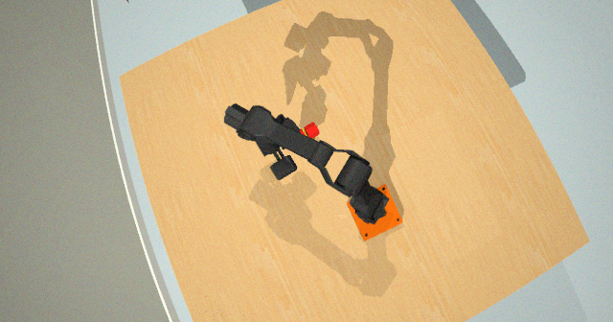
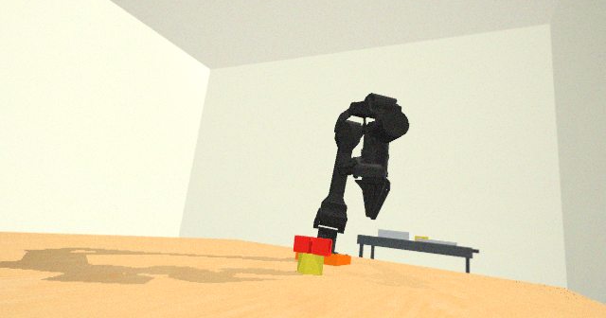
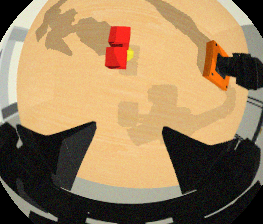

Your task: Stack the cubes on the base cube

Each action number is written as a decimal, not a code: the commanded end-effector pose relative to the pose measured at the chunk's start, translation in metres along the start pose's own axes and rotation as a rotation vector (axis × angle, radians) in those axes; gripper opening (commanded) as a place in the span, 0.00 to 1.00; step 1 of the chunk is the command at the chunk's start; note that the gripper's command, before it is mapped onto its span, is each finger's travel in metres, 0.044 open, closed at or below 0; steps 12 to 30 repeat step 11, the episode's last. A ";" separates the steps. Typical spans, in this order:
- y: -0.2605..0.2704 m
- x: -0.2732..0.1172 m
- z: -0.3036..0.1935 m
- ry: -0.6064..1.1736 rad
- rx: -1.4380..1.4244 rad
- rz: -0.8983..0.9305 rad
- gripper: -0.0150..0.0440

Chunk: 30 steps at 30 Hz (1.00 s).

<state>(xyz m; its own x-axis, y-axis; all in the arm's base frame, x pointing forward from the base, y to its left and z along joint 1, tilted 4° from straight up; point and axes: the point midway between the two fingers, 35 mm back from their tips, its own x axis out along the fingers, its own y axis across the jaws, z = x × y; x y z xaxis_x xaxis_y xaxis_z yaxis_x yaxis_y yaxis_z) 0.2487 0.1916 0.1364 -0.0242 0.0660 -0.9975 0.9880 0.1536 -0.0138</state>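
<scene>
The yellow base cube (image 2: pixel 310 264) (image 3: pixel 130 55) stands on the table. Two red cubes rest on top of it, one at left (image 2: pixel 302 243) and one at right (image 2: pixel 322 247) in the exterior view. Both look level and overhang the base; a thin dark seam shows between them, its width too small to tell. In the wrist view they are an upper red cube (image 3: pixel 119 35) and a lower red cube (image 3: pixel 115 58). In the top view the arm hides most of the stack; one red cube (image 1: pixel 312 130) shows. My gripper (image 3: pixel 130 127) is open and empty, high above the table and away from the stack.
The orange base plate (image 1: pixel 386 218) (image 2: pixel 338 260) (image 3: pixel 209 65) of the arm stands on the wooden table (image 1: pixel 455 145), a short way from the cubes. The arm arches above the table beside the stack. A dark side table (image 2: pixel 426 246) stands in the background.
</scene>
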 end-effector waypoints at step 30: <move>-0.003 -0.001 -0.006 0.000 0.023 -0.002 0.93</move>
